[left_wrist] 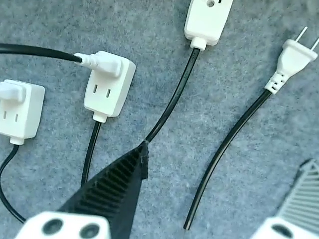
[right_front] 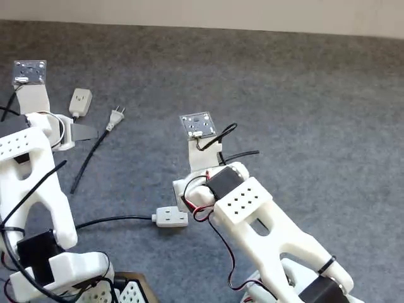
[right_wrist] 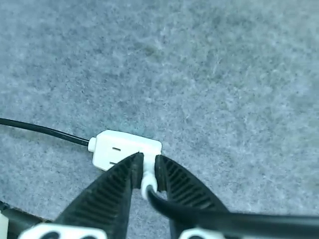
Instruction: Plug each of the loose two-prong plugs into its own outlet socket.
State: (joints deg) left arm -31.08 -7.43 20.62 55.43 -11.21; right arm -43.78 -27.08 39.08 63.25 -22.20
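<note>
My right gripper [right_wrist: 148,162] is shut on a white two-prong plug [right_wrist: 148,183] with a black cord, held at the slotted top face of a white outlet socket [right_wrist: 125,149]. In the high view that socket [right_front: 172,217] lies mid-table beside the right gripper [right_front: 184,201]. My left gripper [left_wrist: 227,157] hangs open above the carpet. A loose white plug [left_wrist: 293,56] with a black cord lies beyond it, prongs pointing away. Near it lies a free socket [left_wrist: 204,20], and two more sockets [left_wrist: 107,82] [left_wrist: 17,110] each have a plug in them. The high view shows the loose plug [right_front: 115,118] next to a socket [right_front: 80,101].
Grey carpet covers the whole table. The loose plug's black cord [right_front: 85,161] runs toward the left arm's base. A black cable [right_front: 113,220] leads from the middle socket to the left. Open carpet lies to the right and far side.
</note>
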